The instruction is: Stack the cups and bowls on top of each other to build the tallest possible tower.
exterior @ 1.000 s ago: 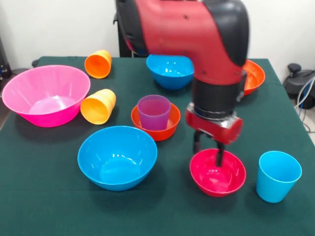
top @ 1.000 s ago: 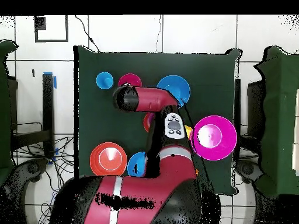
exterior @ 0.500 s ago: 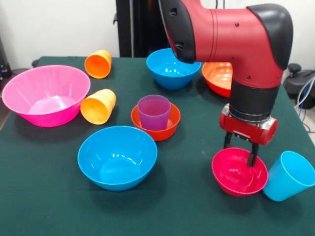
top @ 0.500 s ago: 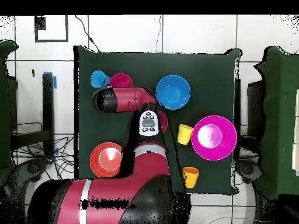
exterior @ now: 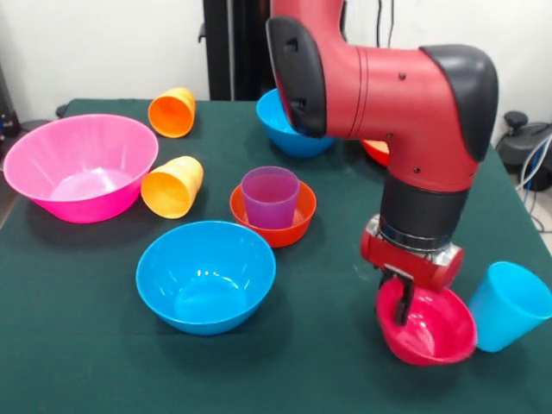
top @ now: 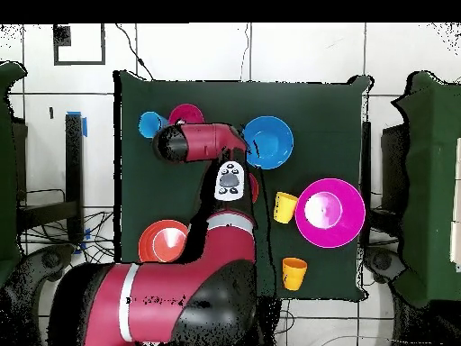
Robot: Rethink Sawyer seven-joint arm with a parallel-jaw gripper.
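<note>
In the front view my gripper [exterior: 399, 302] is shut on the far-left rim of the small magenta bowl [exterior: 429, 332], which tilts and leans against the light blue cup [exterior: 511, 307]. That cup tilts to the right. The purple cup [exterior: 270, 197] stands upright in the small orange bowl [exterior: 274, 221] at the table's middle. A blue bowl [exterior: 205, 274] sits in front of them. The large pink bowl [exterior: 79, 166] is at the left. The yellow-orange cup [exterior: 172, 185] and the orange cup [exterior: 172, 112] lie on their sides. In the overhead view the arm hides the gripper.
A second blue bowl [exterior: 280, 129] at the back is partly hidden by the arm, as is the orange-red bowl [exterior: 376, 152]. The overhead view shows the magenta bowl [top: 186, 114] and light blue cup [top: 149, 124] near the green table's [top: 324, 117] far-left corner.
The gripper has carried the magenta bowl to the right and nearer in the front view. The bowl has pushed against the light blue cup, which now tilts.
</note>
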